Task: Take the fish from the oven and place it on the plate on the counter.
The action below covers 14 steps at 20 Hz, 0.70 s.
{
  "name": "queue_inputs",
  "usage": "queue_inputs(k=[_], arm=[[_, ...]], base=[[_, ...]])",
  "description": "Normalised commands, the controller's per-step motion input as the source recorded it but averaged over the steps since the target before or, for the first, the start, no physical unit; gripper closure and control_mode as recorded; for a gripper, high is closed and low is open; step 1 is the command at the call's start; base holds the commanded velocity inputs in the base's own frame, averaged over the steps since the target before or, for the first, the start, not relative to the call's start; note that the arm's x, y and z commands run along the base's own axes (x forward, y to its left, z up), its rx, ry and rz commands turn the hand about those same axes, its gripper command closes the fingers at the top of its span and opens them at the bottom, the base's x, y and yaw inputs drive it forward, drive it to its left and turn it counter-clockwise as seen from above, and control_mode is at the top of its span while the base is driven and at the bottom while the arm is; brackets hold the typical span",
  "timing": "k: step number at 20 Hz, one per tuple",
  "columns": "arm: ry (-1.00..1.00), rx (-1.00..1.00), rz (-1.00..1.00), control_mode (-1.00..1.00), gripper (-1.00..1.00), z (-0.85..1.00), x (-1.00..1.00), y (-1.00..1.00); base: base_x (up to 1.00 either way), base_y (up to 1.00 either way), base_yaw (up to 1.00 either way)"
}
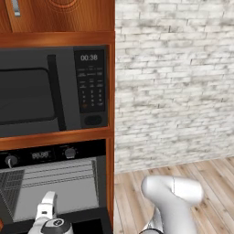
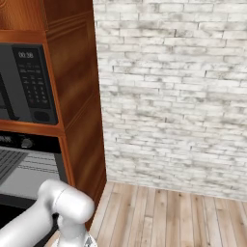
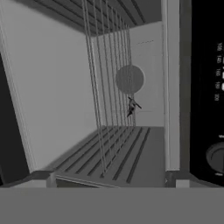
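We see the oven point(image 1: 55, 183) open: grey smooth walls, thin wire racks point(image 3: 109, 87). Microwave point(image 1: 50, 91) w/ keypad above, whitewashed brick wall point(image 1: 173, 82) beside. Gripper jaws spread, nothing held.

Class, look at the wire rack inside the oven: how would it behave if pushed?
The wire rack is probably stiff, since its thin bars run straight. It is likely light for its size, being mostly gaps. It may slide along the ribbed oven wall rather than tip.
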Motion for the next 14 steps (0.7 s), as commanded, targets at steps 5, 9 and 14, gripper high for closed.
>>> queue_inputs(k=[5,9,14], arm=[[-0.17,-0.04,-0.07,-1.00,-1.00,-0.64,0.58,0.07],[-0.21,-0.05,-0.04,-1.00,-1.00,-0.54,0.67,0.18],[-0.19,-0.01,-0.03,-1.00,-1.00,-0.55,0.64,0.25]], base=[[0.00,0.00,0.00],[0.00,0.00,0.00],[0.00,0.00,0.00]])
